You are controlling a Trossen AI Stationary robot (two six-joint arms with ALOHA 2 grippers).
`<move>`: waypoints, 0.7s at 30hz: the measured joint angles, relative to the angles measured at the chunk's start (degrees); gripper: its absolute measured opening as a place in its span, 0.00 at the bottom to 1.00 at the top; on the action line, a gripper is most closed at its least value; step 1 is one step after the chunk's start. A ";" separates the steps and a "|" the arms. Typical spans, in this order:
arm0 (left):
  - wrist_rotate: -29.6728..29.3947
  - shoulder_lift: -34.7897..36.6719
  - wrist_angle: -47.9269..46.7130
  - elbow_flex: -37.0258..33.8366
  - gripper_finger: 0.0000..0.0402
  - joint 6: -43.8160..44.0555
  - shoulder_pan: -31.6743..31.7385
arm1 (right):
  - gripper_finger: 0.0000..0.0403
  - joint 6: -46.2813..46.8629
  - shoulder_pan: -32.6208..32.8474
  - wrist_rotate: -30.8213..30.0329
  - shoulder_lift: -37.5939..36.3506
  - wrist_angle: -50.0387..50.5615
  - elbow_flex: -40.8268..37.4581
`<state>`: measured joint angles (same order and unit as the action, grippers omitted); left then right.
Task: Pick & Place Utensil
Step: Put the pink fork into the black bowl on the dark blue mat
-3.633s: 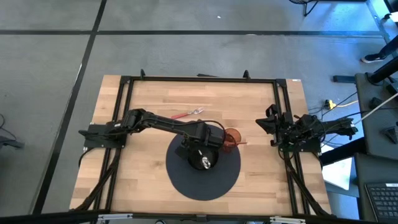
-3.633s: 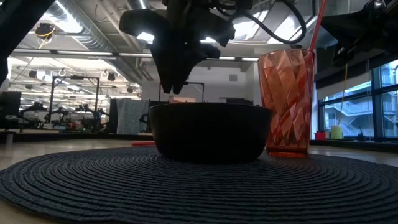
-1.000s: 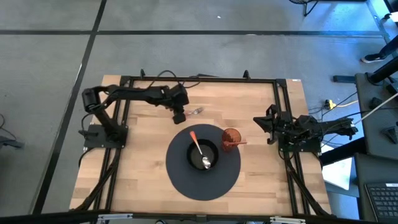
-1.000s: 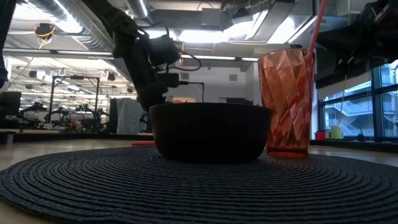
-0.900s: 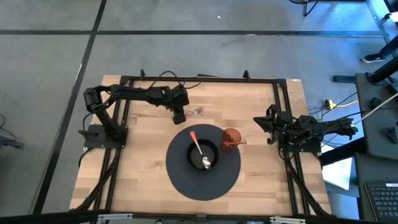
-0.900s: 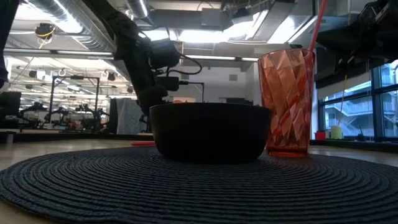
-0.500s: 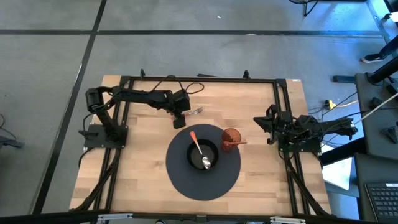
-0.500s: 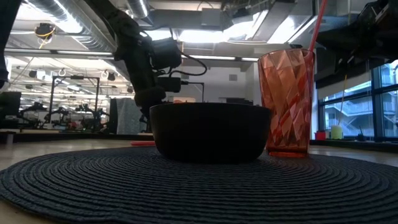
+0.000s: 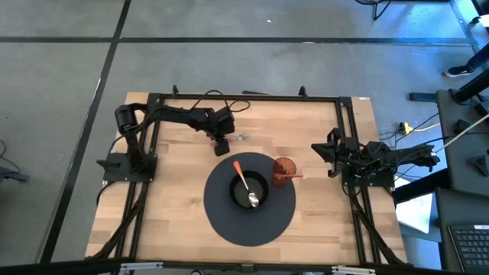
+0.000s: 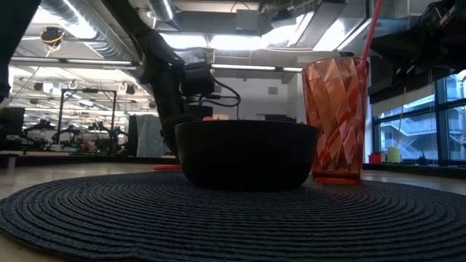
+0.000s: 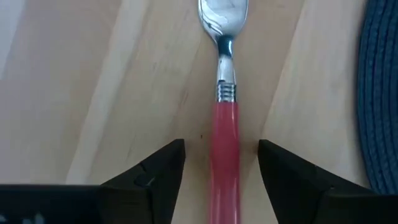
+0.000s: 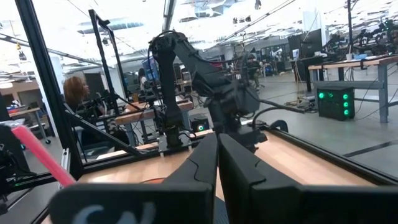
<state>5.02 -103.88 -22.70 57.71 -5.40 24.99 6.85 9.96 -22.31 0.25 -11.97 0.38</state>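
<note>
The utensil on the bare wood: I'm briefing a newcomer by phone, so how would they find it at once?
Start at the round dark mat in the middle of the table, then look to the bare wood just beyond its far edge. There lies a red-handled utensil with a metal head, between the open fingers of the left pincer. The other red-handled one, a spoon, sits in the bowl.

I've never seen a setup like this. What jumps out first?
The round dark placemat at the table's middle, carrying a black bowl with a red-handled spoon in it and a faceted orange tumbler beside it. Behind the mat, the left end effector hovers open astride a second red-handled utensil.
</note>
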 joint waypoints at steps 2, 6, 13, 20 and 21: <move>-1.09 -1.67 -0.68 1.19 0.50 -0.34 -0.13 | 0.04 0.04 0.00 0.00 0.00 -0.02 0.00; -1.90 -3.48 -1.55 2.77 0.47 -0.34 -0.13 | 0.04 0.04 0.00 0.01 0.00 0.00 0.00; -2.89 -3.83 -3.06 3.00 0.28 -1.16 -0.16 | 0.04 0.00 0.00 0.00 0.00 0.00 0.00; -3.15 -3.84 -3.62 3.00 0.09 -1.20 -0.26 | 0.04 0.09 0.00 0.02 0.00 0.02 0.00; -3.31 -3.84 -3.65 3.00 0.09 -1.47 -0.42 | 0.04 0.10 0.00 0.02 0.00 0.02 0.00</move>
<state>1.71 -107.72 -26.35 60.71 -6.87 24.58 6.95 9.96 -22.28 0.25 -11.94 0.38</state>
